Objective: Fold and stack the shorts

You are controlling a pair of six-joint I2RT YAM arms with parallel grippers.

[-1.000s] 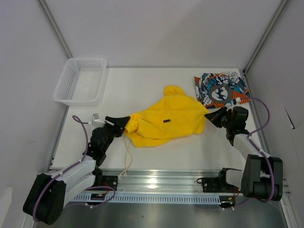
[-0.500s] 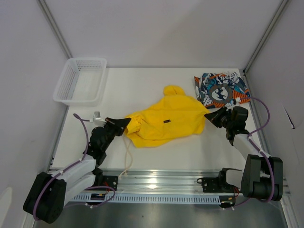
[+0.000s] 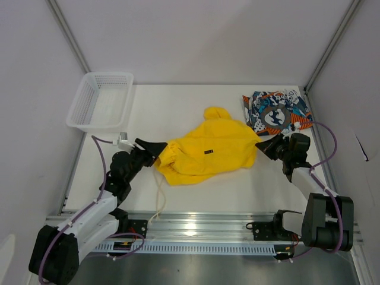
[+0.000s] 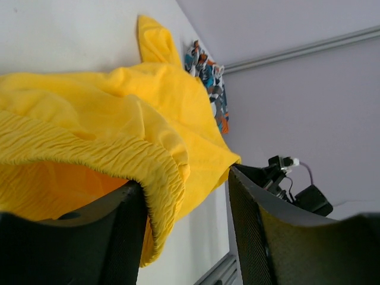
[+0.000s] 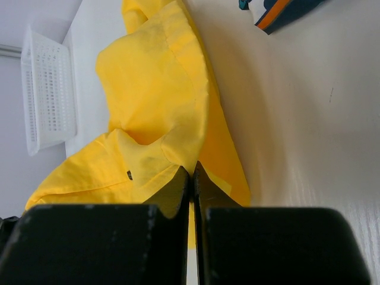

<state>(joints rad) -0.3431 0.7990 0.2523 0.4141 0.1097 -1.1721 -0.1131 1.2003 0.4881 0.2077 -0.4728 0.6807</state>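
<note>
Yellow shorts (image 3: pixel 205 155) central, printed shorts (image 3: pixel 276 113) right, basket (image 3: pixel 98 104) left

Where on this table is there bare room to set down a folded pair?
Bare table lies between the basket and the yellow shorts, and before them toward the rail, right of the drawstring. Crowded at right: printed shorts beside the right gripper.

The yellow shorts (image 3: pixel 205 153) are plain bright yellow, with a small dark tag (too small to read) and a whitish drawstring (image 3: pixel 159 190). To their right, the printed shorts (image 3: pixel 276 111) carry a busy blue, orange, black and white pattern. To their left, the basket (image 3: pixel 80 107) is white mesh. The left gripper (image 3: pixel 152 148) and right gripper (image 3: pixel 264 146) at their ends are black.
</note>
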